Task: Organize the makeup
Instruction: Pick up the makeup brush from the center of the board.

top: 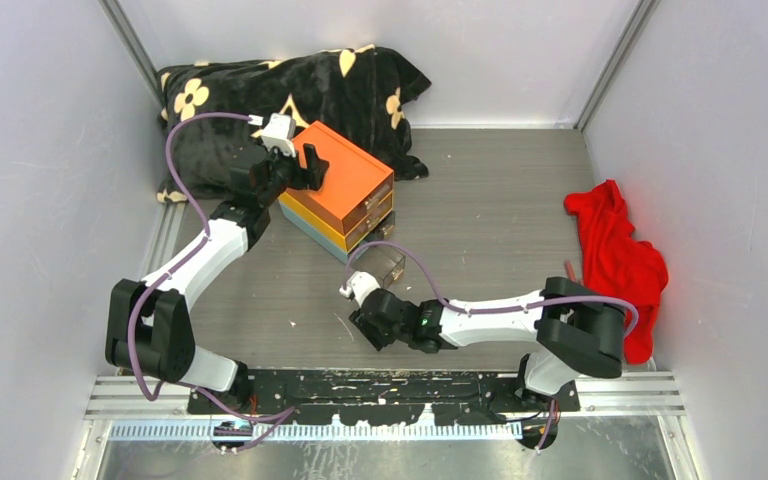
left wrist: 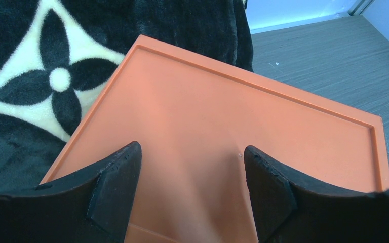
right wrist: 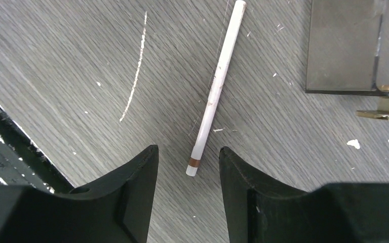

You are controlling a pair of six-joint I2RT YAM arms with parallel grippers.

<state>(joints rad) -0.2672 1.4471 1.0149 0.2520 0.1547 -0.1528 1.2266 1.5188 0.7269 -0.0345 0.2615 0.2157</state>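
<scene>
Right hand (right wrist: 187, 152) over slim white brown-banded pencil (right wrist: 217, 86)

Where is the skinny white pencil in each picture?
Top external: thin white pencil, tiny, front middle of the grey wood-grain table.
Left wrist: not in it.
Right wrist: pencil in the middle, slanting up.
Shared landmark: that table, seen in all three.

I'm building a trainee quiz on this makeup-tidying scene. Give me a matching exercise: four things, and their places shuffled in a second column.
1 orange box
2 red cloth
3 white pencil
4 flowered blanket

A on the table below the right tool
B far left corner
C beneath the left tool
D right side of the table

Pairs: 1-C, 2-D, 3-A, 4-B
</scene>
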